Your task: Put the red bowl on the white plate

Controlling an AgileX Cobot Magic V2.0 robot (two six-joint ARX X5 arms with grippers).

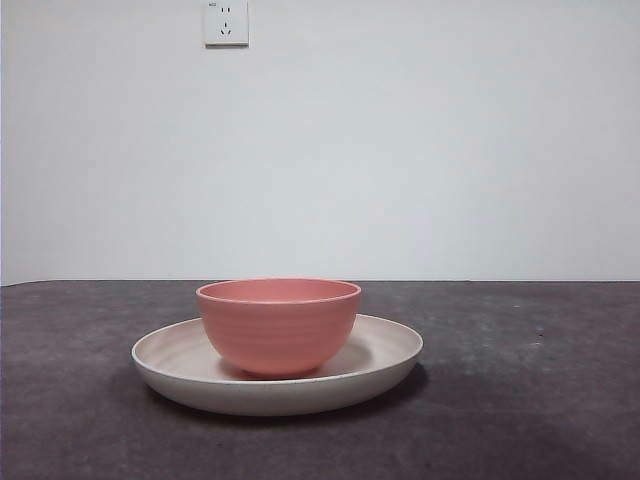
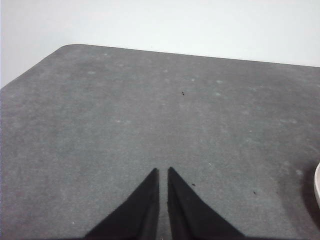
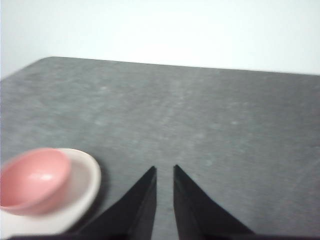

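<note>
1. The right claw (image 3: 164,172) hangs over bare tabletop (image 3: 225,125) with its jaws drawn narrow, only a slim gap between the tips, holding nothing.
2. The left claw (image 2: 163,174) is the same: jaws nearly together, empty, above open grey surface.
3. Near the right claw, off to one side, the red bowl (image 3: 34,179) sits on the white plate (image 3: 85,182).
4. From the front, the red bowl (image 1: 279,325) stands upright inside the white plate (image 1: 385,350), a little off centre, its base on the plate's floor.
5. I'd judge the placing done; nothing further seems needed but keeping both arms clear.
</note>
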